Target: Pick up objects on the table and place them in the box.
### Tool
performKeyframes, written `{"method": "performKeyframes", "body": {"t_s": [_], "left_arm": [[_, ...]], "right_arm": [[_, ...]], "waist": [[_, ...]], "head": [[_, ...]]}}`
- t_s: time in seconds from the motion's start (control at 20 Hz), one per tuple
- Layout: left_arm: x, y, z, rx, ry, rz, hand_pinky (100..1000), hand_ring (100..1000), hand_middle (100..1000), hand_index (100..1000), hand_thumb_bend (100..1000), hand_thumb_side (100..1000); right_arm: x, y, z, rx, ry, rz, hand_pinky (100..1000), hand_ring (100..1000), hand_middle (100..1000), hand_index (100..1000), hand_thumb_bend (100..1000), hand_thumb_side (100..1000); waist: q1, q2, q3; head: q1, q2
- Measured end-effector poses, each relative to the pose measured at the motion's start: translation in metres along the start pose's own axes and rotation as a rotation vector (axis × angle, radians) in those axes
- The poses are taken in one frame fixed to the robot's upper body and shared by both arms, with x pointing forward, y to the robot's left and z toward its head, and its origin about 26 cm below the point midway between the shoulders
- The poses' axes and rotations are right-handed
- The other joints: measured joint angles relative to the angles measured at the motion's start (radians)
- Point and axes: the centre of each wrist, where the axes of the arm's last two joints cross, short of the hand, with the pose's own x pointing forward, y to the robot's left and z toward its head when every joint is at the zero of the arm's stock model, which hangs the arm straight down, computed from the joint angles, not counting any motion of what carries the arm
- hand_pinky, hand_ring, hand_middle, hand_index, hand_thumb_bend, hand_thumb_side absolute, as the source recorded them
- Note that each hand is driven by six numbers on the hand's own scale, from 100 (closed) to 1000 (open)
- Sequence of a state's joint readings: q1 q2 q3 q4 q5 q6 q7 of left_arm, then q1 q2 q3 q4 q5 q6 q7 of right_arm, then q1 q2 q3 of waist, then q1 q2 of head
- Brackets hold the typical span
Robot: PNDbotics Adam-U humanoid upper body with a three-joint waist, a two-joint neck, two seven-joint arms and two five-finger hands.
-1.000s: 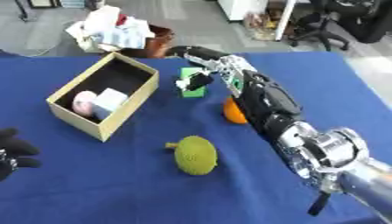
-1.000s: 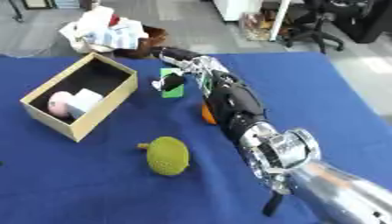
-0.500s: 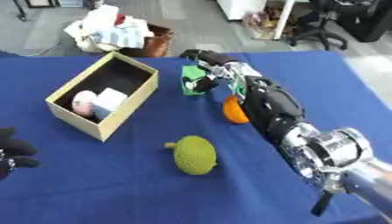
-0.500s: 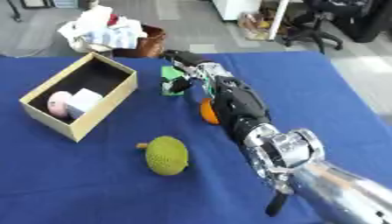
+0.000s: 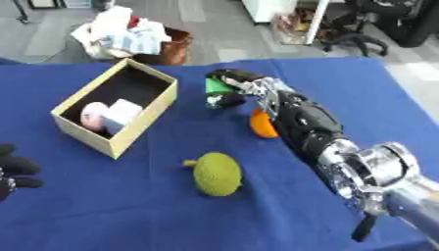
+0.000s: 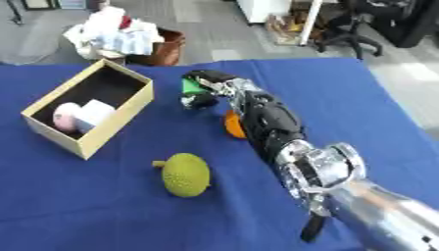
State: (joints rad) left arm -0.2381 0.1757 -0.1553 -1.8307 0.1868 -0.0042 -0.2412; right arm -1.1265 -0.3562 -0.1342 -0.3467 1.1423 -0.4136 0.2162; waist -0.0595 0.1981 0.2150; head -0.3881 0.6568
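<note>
- Left eye view: the right hand (image 5: 230,88) reaches far across the blue table (image 5: 103,206), fingers and thumb spread open beside a small green object (image 5: 216,85), there to grip it so it can be carried towards the box (image 5: 153,112).
- The green piece looks flat-sided and boxy; it lies right of the box's far corner, whether lifted or not I cannot tell.
- The box is open-topped cardboard, stiff-walled, already holding a pink rounded thing (image 5: 93,113) and a pale block (image 5: 123,112).
- The left hand (image 5: 12,169) rests idle at the lower left edge, dark fingers curled on nothing.
- Right eye view: an orange fruit (image 6: 232,126), smooth and round, sits half hidden beside the forearm.
- A bumpy, yellow-green, stemmed fruit (image 6: 185,175) lies nearer, well apart from the box; both wait for pickup.
</note>
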Motion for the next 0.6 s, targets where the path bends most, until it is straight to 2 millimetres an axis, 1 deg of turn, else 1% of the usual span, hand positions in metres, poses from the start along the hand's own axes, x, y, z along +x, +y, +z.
{"method": "performKeyframes", "body": {"t_s": [0.1,0.15,0.2,0.25,0.45,0.6], "left_arm": [[0.000,0.000,0.000,0.000,0.000,0.000,630,670,601,811,100,858],[0.000,0.000,0.000,0.000,0.000,-0.001,630,669,601,811,100,858],[0.000,0.000,0.000,0.000,0.001,-0.002,630,669,601,811,100,858],[0.000,0.000,0.000,0.001,0.001,-0.002,629,669,601,811,100,857],[0.000,0.000,0.000,0.002,0.001,-0.002,629,669,601,811,100,858],[0.000,0.000,0.000,0.003,0.002,-0.002,629,668,601,811,100,857]], "right_arm": [[0.000,-0.001,0.000,0.000,-0.009,-0.010,548,625,866,1000,100,238],[0.000,-0.002,0.000,-0.005,-0.015,-0.012,494,569,839,1000,100,215],[0.001,-0.003,0.000,-0.015,-0.022,-0.013,469,541,839,1000,100,215],[0.001,-0.004,0.000,-0.026,-0.031,-0.014,451,516,800,1000,100,208],[0.005,-0.010,0.000,-0.087,-0.090,-0.024,452,506,788,1000,100,199],[0.017,-0.026,-0.003,-0.140,-0.174,-0.018,457,504,782,1000,100,198]], "waist": [[0.000,0.000,0.000],[0.000,0.000,0.000],[0.000,0.000,-0.001],[0.000,0.000,-0.001],[0.000,0.000,-0.005],[0.000,0.000,-0.005]], "head": [[0.000,0.000],[0.000,0.000],[0.000,0.000],[0.000,0.000],[0.000,-0.002],[0.000,-0.003]]}}
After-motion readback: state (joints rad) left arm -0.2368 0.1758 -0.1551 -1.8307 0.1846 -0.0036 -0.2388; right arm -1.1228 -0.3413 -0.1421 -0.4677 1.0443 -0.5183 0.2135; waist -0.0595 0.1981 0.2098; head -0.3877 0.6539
